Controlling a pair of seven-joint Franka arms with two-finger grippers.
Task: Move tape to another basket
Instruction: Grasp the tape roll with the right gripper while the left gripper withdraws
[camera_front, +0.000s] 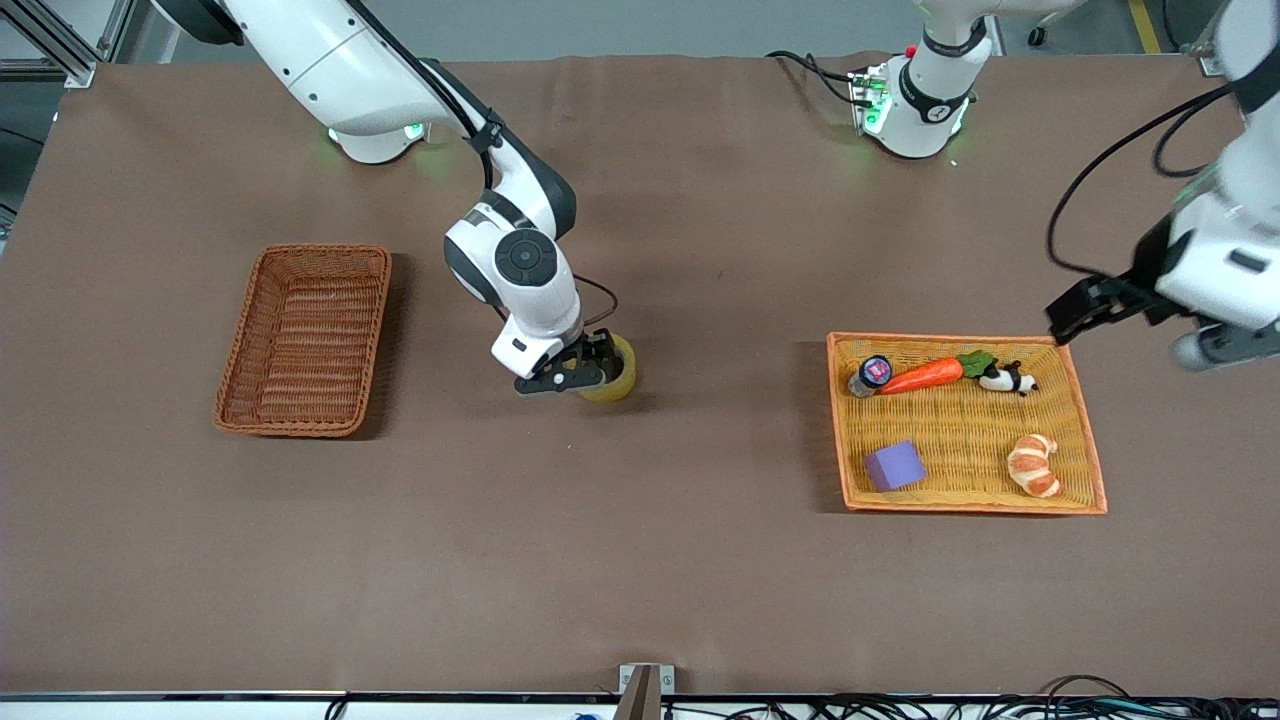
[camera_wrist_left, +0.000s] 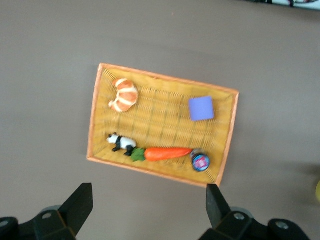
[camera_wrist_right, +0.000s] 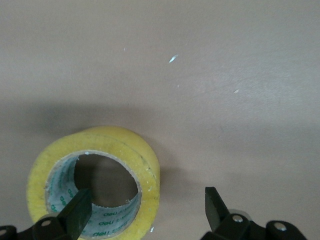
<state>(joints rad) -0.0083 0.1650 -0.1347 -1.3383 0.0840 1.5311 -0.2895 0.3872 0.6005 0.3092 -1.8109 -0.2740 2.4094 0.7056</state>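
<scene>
Here we log the scene from the right arm's end of the counter (camera_front: 640, 560) across. The narrow reddish-brown basket (camera_front: 305, 340) sits empty near that end, its long side running toward and away from the front camera. Next, mid-counter, the right claw (camera_front: 585, 368) is low over the tape (camera_front: 612, 368), which lies flat on the cloth between the two baskets. In the right wrist view the fingers (camera_wrist_right: 77, 212) are spread wide, one over the roll's grey core, the other outside the yellow wall; nothing is gripped yet. The roll's hole faces up, so its axis stands vertical; as a ring it has no long direction.

We judge this the pickup step: the next move calls for pinching one wall, lifting, then carrying toward the brown basket.

Further along, the yellow-orange basket (camera_front: 1085, 440) holds a purple cube (camera_front: 895, 466), carrot (camera_front: 922, 375), panda (camera_front: 1008, 378) and croissant (camera_front: 1035, 465). The left claw (camera_front: 1085, 305) is moving, spread wide, above that basket's rim.
</scene>
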